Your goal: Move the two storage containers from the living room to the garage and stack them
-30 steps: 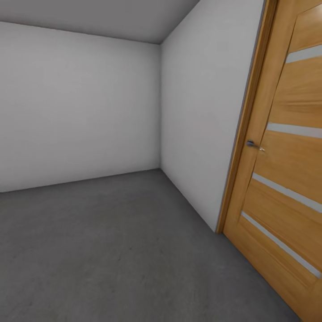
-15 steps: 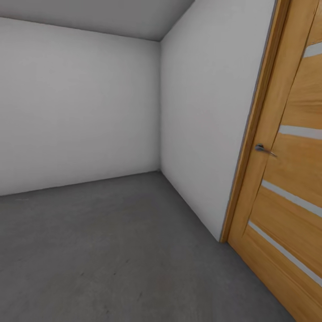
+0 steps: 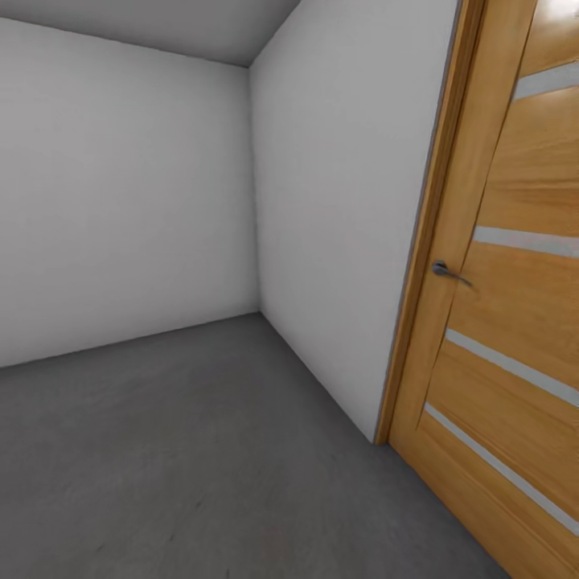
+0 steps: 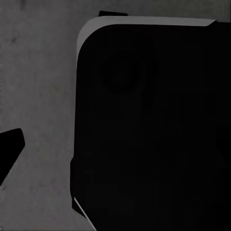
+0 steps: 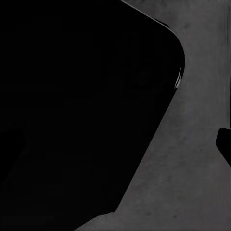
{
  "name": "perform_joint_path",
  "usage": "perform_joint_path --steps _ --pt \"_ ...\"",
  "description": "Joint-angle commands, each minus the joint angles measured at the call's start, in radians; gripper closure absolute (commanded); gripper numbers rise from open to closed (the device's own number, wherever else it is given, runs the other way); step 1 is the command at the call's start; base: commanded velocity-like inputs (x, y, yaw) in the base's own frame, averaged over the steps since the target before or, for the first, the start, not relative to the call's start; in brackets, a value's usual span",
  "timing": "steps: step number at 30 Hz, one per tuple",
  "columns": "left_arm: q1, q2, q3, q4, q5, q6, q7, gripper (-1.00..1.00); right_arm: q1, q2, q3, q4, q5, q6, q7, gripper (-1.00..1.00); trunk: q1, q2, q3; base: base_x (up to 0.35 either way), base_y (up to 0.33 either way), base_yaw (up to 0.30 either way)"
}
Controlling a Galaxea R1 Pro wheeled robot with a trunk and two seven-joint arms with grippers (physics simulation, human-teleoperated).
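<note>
Across the head view's lower half, the floor (image 3: 185, 450) is spreading dark grey to white walls (image 3: 121, 201); a wooden door (image 3: 515, 322) is filling the right. Neither storage container is appearing. Both wrist views are looking at concrete beside dark bodywork (image 4: 149, 130), probably the robot's own; finger spread I cannot tell.

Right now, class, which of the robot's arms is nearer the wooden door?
Right, most likely. The wooden door stands at the head view's right, the right arm's side; the left arm sits farther across. Both wrist cameras face the concrete floor, so this is inferred.
</note>
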Motion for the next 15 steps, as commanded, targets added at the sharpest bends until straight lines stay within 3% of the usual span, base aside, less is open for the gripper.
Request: perform_joint_path --steps 1,15 --pt "0.0 0.0 0.0 0.0 0.009 -0.002 0.0 -1.0 0.0 0.0 0.006 0.001 -0.006 -0.004 0.0 -1.0 0.001 0.0 -0.001 0.323 0.0 -0.249" --pt "0.0 0.0 0.0 0.0 0.008 -0.002 0.0 -1.0 0.0 0.0 0.006 0.001 -0.006 -0.004 0.0 -1.0 0.001 0.0 -0.001 0.323 0.0 -0.249"
